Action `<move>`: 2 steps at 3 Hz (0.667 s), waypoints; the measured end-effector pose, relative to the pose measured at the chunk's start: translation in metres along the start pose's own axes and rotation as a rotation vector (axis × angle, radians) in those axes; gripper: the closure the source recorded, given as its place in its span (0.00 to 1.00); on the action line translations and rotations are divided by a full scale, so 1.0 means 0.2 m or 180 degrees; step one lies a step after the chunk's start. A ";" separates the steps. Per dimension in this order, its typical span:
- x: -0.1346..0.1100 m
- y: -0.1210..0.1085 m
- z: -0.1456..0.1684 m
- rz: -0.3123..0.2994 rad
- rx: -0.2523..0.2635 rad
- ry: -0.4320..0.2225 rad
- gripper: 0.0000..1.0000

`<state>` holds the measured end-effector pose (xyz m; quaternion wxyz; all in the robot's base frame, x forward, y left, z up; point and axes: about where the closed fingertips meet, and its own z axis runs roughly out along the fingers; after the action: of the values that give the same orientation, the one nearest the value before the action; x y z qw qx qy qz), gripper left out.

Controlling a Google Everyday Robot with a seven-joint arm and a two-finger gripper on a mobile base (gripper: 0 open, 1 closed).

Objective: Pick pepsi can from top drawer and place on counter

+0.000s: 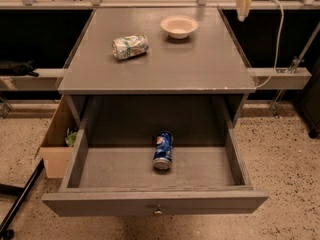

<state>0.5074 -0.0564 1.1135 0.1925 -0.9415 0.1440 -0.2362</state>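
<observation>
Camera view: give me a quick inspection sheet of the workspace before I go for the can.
Surface: grey counter, worn light edges.
Job's things: pepsi can lying on its side near the middle of the open top drawer, silver end toward the front panel.
Clutter: crushed can and pale bowl on the counter, apart.
Gripper: gripper at the top of the view, over the counter's far right corner, nowhere near the pepsi can.
Cables: white cable hanging on the right.
Surroundings: cardboard box on the speckled floor, left of the drawer.
</observation>
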 end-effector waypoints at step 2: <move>0.00 -0.02 -0.03 -0.0018 0.0040 0.0047 0.00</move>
<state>0.5043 -0.0552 1.1204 0.1967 -0.9389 0.1414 -0.2446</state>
